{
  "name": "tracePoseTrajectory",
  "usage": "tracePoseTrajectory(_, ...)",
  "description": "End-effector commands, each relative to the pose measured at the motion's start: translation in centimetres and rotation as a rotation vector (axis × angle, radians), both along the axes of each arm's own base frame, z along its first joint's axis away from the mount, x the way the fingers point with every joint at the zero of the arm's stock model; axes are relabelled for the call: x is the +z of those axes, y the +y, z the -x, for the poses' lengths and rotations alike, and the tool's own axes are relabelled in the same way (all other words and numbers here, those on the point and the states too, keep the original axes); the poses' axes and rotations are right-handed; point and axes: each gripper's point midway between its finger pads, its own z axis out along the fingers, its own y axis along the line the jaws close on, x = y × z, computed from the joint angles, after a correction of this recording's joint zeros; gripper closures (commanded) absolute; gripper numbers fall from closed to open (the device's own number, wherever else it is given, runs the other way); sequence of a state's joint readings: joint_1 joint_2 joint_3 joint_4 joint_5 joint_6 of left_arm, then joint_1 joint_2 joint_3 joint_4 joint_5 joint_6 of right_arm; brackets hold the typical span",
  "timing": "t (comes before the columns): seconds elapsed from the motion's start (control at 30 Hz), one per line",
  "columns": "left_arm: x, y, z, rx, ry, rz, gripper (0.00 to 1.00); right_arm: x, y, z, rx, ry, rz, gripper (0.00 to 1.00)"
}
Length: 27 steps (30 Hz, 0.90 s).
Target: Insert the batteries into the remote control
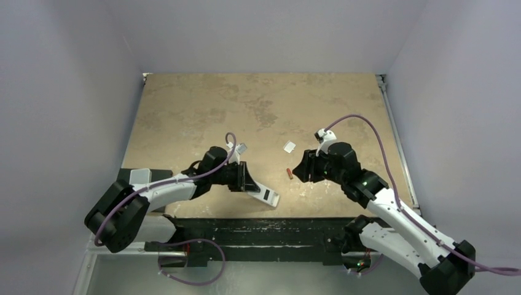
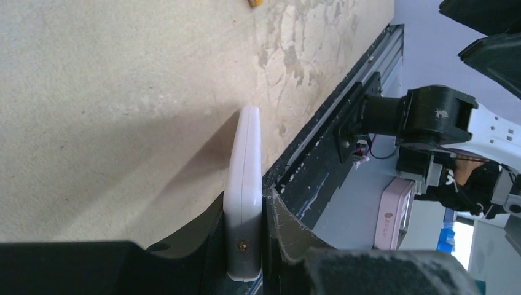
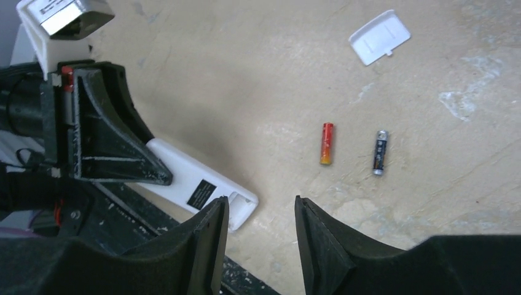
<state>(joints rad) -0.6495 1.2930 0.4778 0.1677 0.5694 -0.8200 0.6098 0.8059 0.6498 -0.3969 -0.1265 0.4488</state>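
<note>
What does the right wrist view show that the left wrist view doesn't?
Only right wrist: the dark battery, the loose white cover and the remote control's labelled face. Only left wrist: the right arm's base and a pale pink device beyond the table's edge. Both: the remote clamped in the left gripper, the tabletop, and the reddish-orange battery, just a sliver at the left wrist view's top edge.
</note>
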Motion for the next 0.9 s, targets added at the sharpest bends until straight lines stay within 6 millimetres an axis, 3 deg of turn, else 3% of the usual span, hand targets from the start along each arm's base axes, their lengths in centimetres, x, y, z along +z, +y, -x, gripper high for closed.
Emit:
tracePoseTrajectory(0.0,-0.7,0.1,-1.6,0.069,-0.048,0.026,1.0,-0.7,-0.2,-2.2,-0.087,-0.032,0.016,0.48)
tracePoseTrajectory(0.13,-2.5,1.3,-1.7,0.178,-0.007,0.04,1.0,-2.6,0.1,-3.1,-0.102,0.012,0.052,0.47)
tracePoseTrajectory(0.53,-5.2,4.9,-1.8,0.471,0.041,0.066,0.99,-5.4,0.3,-6.1,-0.158,0.053,0.166,0.46)
tracePoseTrajectory(0.87,-7.5,5.9,-0.6,0.461,0.077,-0.016,0.64,-7.0,-0.1,-7.6,-0.162,0.071,0.288,0.47)
